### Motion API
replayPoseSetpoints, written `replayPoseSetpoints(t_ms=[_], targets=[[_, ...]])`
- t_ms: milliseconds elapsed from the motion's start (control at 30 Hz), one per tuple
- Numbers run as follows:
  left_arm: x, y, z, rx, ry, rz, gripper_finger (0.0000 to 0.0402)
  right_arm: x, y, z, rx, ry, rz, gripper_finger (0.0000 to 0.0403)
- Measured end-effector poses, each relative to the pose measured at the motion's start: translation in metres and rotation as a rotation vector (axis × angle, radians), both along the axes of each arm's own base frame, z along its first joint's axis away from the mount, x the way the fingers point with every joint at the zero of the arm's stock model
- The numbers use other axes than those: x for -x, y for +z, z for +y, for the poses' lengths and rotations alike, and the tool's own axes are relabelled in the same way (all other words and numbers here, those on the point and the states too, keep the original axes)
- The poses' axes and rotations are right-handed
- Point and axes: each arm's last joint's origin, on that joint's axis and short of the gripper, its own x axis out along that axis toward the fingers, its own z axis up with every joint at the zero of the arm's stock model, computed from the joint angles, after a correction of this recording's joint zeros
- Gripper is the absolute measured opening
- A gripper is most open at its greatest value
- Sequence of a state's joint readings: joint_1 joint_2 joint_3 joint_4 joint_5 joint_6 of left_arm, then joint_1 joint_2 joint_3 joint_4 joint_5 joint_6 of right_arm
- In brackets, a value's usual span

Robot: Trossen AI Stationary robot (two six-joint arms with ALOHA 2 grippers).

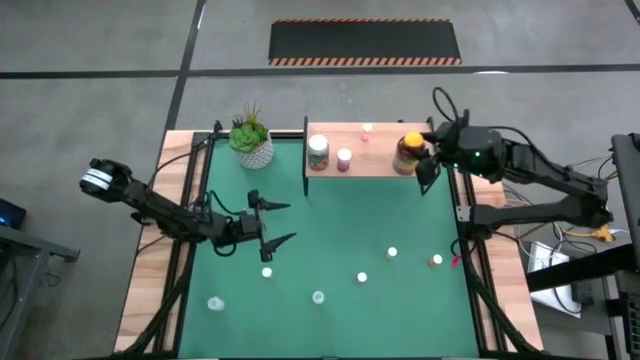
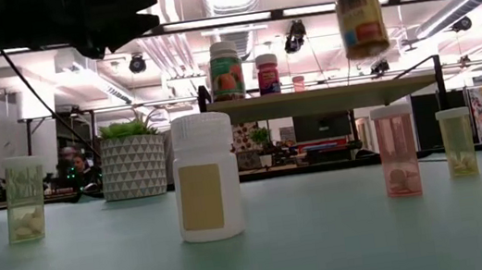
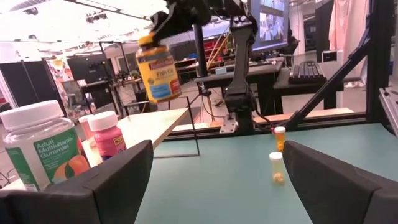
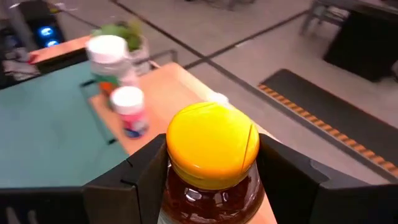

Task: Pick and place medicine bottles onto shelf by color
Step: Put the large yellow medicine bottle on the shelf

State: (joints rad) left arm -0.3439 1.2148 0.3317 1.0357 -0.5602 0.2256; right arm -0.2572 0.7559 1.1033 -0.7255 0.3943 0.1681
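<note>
My right gripper (image 1: 420, 160) is shut on the amber yellow-lidded jar (image 2: 362, 21) and holds it in the air over the right end of the shelf (image 1: 380, 163). A white-capped green-labelled jar (image 1: 318, 152), a pink bottle (image 1: 344, 159) and a tiny pink bottle (image 1: 367, 131) stand on their bases on the shelf top. Several small medicine bottles (image 1: 362, 277) stand on the green mat. My left gripper (image 1: 275, 222) hovers open over the mat's left half with nothing between its fingers (image 3: 118, 180). My right gripper pinches the amber jar between its two fingers, on opposite sides of the neck (image 4: 174, 186) just under the yellow lid (image 4: 211, 143). The fingers come slanting down from the table's right side. The jar hangs below them, slightly tilted, clear of the shelf top (image 3: 149, 127).
A green plant in a white pot (image 1: 251, 140) stands at the mat's far left corner beside the shelf. A white bottle (image 2: 206, 177), an orange-pink one (image 2: 397, 150) and two clear yellowish ones (image 2: 25, 199) stand near the mat's front. The shelf has black metal legs (image 3: 196, 134).
</note>
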Motion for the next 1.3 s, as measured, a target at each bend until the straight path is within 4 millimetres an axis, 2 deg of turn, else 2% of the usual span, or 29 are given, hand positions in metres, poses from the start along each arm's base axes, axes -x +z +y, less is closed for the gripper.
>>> replayPoseSetpoints(t_ms=[167,367,533,800,1100,1300], targets=[[0.0,0.0,0.0,0.001,0.0,-0.002,0.0341,0.013,-0.021,-0.009,0.0,-0.082,-0.019,0.021],[0.0,0.0,0.0,0.001,0.0,-0.002,0.0341,0.015,-0.04,-0.016,0.021,-0.093,0.043,0.021],[0.0,0.0,0.0,0.001,0.002,-0.002,0.0341,0.013,-0.041,-0.019,0.054,-0.02,0.046,0.021],[0.0,0.0,0.0,0.001,0.002,-0.002,0.0341,0.012,-0.043,-0.023,0.067,-0.026,0.075,0.0211],[0.0,0.0,0.0,0.001,0.002,-0.002,0.0341,0.008,-0.047,-0.025,0.065,-0.045,0.106,0.0255],[0.0,0.0,0.0,0.001,0.002,-0.002,0.0341,0.01,-0.046,-0.025,0.089,-0.058,0.122,0.0254]])
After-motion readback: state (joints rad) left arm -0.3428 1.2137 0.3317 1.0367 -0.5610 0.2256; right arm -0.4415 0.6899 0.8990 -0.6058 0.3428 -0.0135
